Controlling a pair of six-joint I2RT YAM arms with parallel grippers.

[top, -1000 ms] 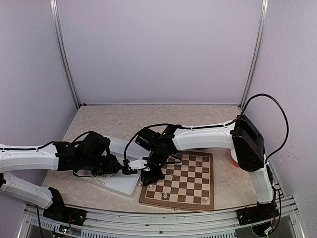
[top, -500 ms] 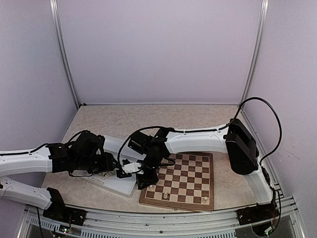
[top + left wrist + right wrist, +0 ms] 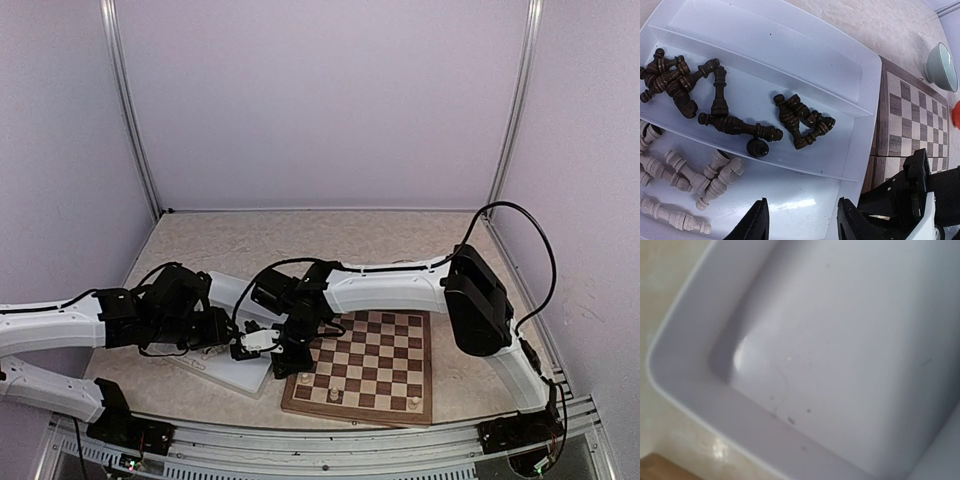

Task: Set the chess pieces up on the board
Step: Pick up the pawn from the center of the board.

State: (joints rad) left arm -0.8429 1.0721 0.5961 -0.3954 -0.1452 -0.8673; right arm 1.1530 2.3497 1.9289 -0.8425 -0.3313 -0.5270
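Chess pieces (image 3: pixel 735 126) seen by left wrist, right wrist sees bare tray (image 3: pixel 840 365)

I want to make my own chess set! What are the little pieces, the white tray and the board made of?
The dark pieces and cream pieces look like turned wood, slightly glossy, with carved rings. The tray looks like smooth white plastic: moulded rounded corners, soft shine. The board seems wooden, judging by its tan and brown checks.

no legible text, labels, brands, numbers or signs anywhere
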